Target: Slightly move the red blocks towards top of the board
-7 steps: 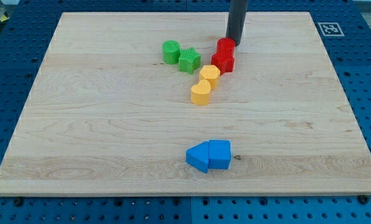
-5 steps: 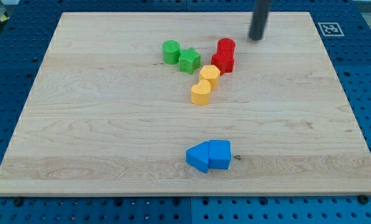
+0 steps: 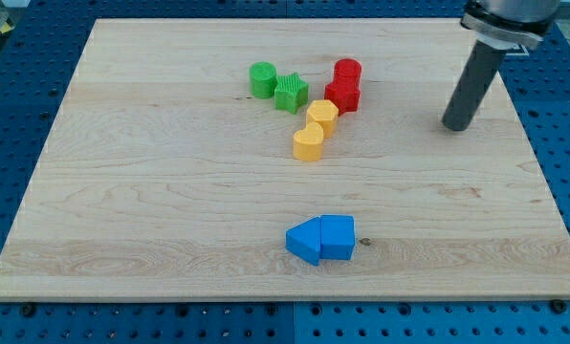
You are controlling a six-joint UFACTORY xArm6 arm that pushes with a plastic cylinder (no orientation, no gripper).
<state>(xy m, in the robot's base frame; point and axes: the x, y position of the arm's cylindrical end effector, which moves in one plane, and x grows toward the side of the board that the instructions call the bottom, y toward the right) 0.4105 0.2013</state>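
Two red blocks touch each other near the board's top middle: a red cylinder [image 3: 348, 71] and, just below it, a red star-like block [image 3: 342, 96]. My tip [image 3: 454, 125] rests on the board well to the right of them, about level with the lower red block, touching no block. The rod rises up and to the right out of the view's top.
A green cylinder [image 3: 262, 79] and a green star [image 3: 291, 93] lie left of the red blocks. A yellow hexagon [image 3: 322, 116] and a yellow heart-like block [image 3: 308, 143] lie just below them. Two blue blocks [image 3: 321, 239] sit near the bottom middle. The wooden board [image 3: 122, 210] lies on a blue pegboard.
My tip has moved away from the red cylinder's upper right, going right and down to the board's right side. The blocks have not moved.
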